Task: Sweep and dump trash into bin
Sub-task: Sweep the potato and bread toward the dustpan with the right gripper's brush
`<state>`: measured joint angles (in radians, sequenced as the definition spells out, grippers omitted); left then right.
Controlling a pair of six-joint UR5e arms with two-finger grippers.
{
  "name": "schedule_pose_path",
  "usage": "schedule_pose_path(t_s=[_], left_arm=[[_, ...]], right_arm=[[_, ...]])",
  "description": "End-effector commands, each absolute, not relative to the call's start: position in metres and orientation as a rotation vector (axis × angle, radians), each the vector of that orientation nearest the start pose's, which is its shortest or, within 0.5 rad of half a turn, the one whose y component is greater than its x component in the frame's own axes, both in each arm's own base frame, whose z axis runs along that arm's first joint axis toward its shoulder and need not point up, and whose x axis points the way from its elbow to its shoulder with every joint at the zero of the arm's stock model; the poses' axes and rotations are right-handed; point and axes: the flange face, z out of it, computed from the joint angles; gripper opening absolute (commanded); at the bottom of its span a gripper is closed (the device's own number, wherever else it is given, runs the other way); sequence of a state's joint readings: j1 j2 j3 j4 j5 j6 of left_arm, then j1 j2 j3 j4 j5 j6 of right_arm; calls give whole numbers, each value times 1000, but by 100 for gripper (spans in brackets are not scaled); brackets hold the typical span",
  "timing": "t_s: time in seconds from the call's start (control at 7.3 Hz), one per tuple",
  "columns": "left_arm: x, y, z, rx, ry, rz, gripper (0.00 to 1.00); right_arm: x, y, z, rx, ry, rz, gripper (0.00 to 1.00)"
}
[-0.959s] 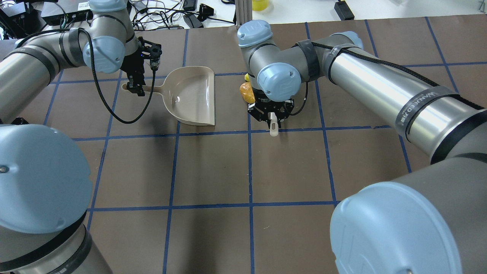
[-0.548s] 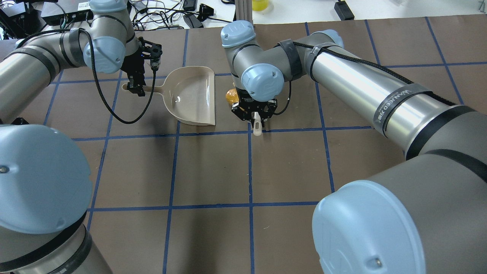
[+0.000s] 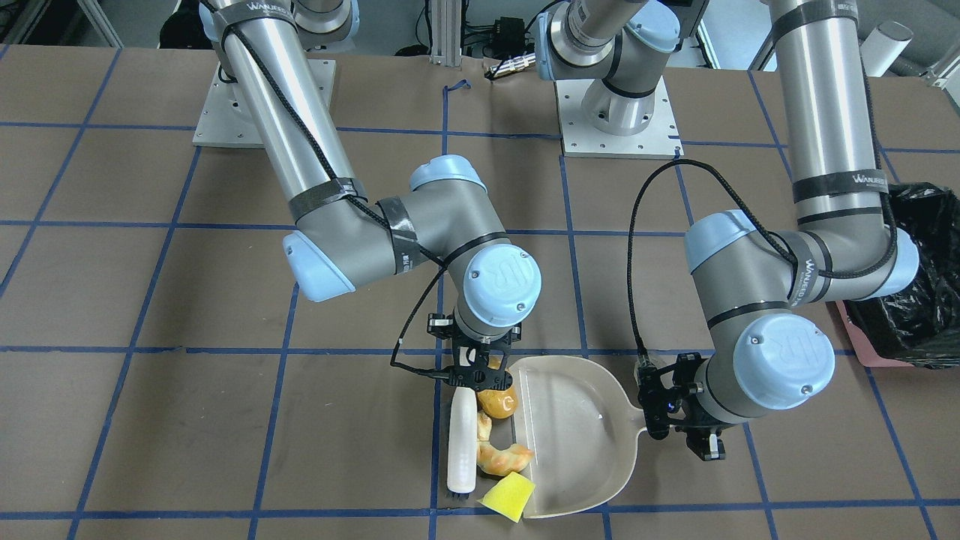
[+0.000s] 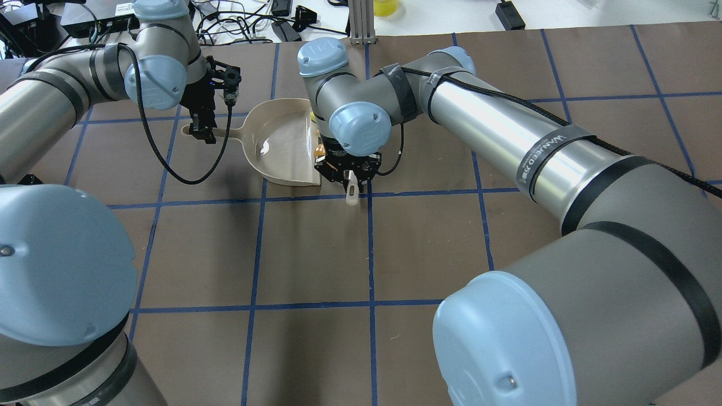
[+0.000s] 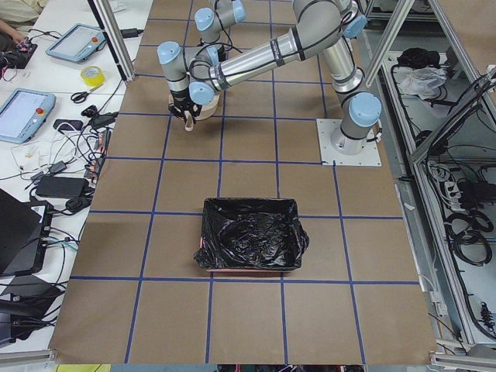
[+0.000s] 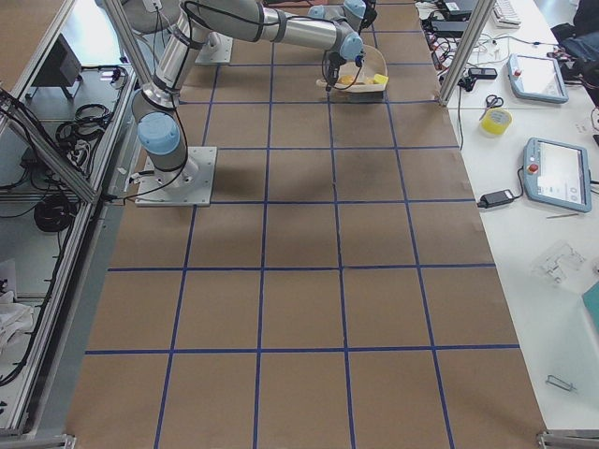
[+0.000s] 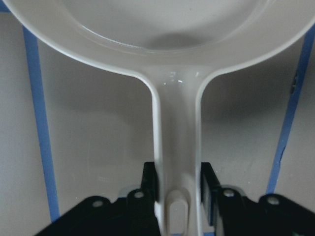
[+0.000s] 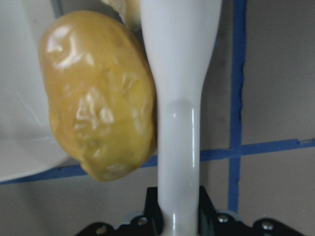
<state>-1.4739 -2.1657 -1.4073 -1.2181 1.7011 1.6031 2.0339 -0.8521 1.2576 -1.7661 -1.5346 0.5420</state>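
Note:
My left gripper (image 3: 679, 431) is shut on the handle of the beige dustpan (image 3: 570, 427), which lies flat on the table; the left wrist view shows the fingers (image 7: 150, 184) clamping the handle. My right gripper (image 3: 476, 375) is shut on a white brush (image 3: 462, 442) that lies beside the pan's mouth. The glossy golden-brown lump (image 3: 498, 403) is pressed between brush and pan lip, as in the right wrist view (image 8: 98, 98). The tan croissant piece (image 3: 502, 456) lies at the lip. The yellow wedge (image 3: 508, 496) lies at the mouth's corner. The black-lined bin (image 3: 915, 285) stands apart.
The bin (image 5: 252, 236) stands on the table well away from the dustpan, on my left side, with a pink edge at its base. Cables, tablets and tape lie on the benches beyond the table's far edge. Blue tape lines grid the brown table (image 4: 316, 254).
My right arm has swept the brush leftward across the table, pushing the trash up against the dustpan's mouth. My left gripper and the dustpan have not moved.

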Motion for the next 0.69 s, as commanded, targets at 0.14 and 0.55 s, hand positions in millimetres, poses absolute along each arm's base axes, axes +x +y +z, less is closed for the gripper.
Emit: schedule_pose_path(t_s=[0.14,0.55], left_arm=[[-53,-694,244,2129,2262,234,0],[-53,-694,244,2130,2263,233,0]], right_arm=[[507,-560,213,241,3082,311,7],[542,-551,224,327,2941,333,7]])
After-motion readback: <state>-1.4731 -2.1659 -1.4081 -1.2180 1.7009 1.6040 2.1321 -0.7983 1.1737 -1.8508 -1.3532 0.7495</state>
